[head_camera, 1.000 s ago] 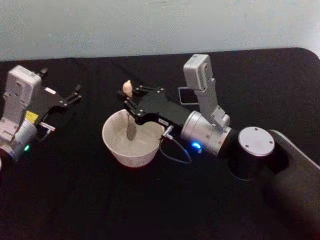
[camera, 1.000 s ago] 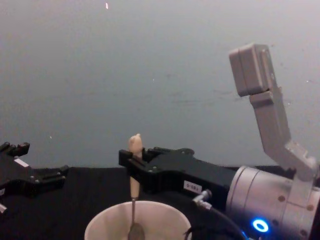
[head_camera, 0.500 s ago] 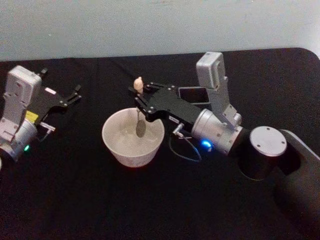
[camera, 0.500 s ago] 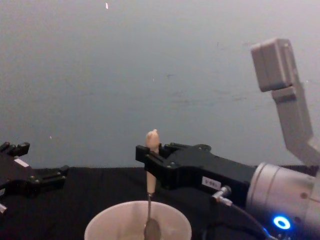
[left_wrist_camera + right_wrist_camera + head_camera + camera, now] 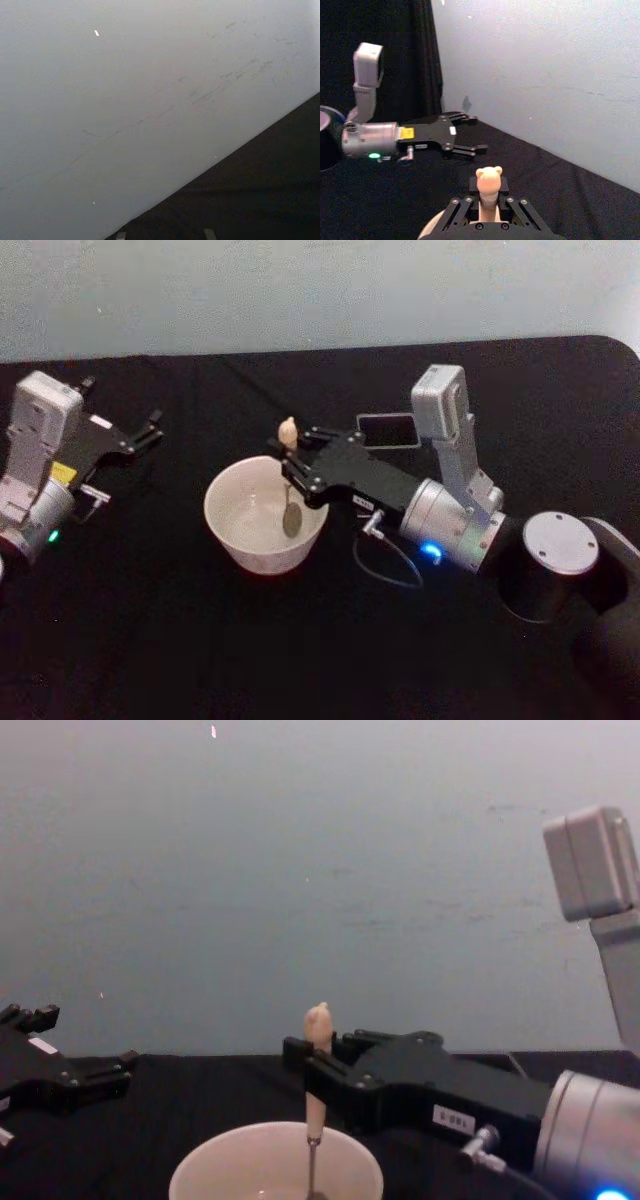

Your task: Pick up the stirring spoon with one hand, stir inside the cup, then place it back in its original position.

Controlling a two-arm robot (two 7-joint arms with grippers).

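Note:
The cream-white cup (image 5: 222,523) stands on the black table, left of centre. My right gripper (image 5: 292,456) is over the cup's right side, shut on the stirring spoon (image 5: 290,502). The spoon hangs upright, its metal bowl down inside the cup and its beige knobbed top above the fingers. In the chest view the spoon (image 5: 317,1025) rises out of the cup (image 5: 215,1175) in the right gripper (image 5: 316,1082). The right wrist view shows the spoon's bear-shaped top (image 5: 489,181) between the fingers. The dark grey holder (image 5: 388,429) stands behind the right arm. My left gripper (image 5: 122,406) rests open at the far left.
Black cloth covers the table (image 5: 200,640) up to a pale wall behind. The right arm's silver forearm and dark base (image 5: 556,560) take up the right side. A thin cable (image 5: 385,565) loops onto the table beside the cup.
The right gripper has carried the spoon rightward inside the cup, from its middle to near its right wall, and the arm has shifted right. The left arm has not moved.

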